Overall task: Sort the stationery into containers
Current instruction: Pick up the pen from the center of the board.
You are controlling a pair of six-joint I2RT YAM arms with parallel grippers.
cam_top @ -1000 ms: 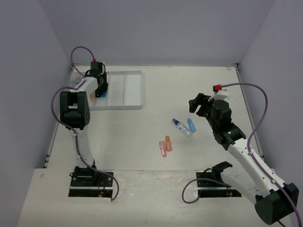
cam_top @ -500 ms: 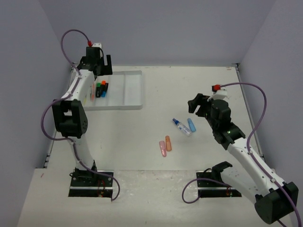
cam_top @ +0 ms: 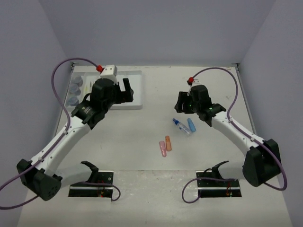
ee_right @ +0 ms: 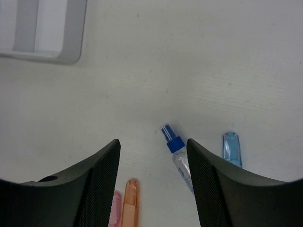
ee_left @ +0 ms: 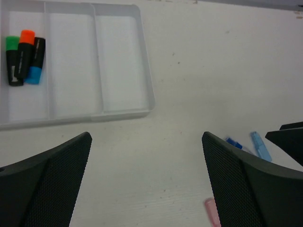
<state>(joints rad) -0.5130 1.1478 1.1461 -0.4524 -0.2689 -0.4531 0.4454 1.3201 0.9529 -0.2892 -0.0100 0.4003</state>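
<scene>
Desk (cam_top: 142, 135): four items lie loose. White tray (ee_left: 147, 87) holds three highlighters (ee_left: 24, 56) in one compartment; grey-blue pots (cam_top: 74, 89) seem to sit at its left end. Left gripper (ee_left: 146, 156) spread apart, empty, near the tray. Right gripper (ee_right: 152, 142) apart, empty, over glue bottle (ee_right: 179, 156). Blue eraser (ee_right: 232, 149) just beside the bottle; orange eraser (ee_right: 130, 201) and pink eraser (ee_right: 115, 208) unsorted. Judged about half done.

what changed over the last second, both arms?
Left gripper pulled off the tray, back toward centre, open and empty; three highlighters lie in the tray. Right gripper swung left toward the glue bottle and blue eraser, open. The pink eraser, orange eraser and those two haven't moved.
</scene>
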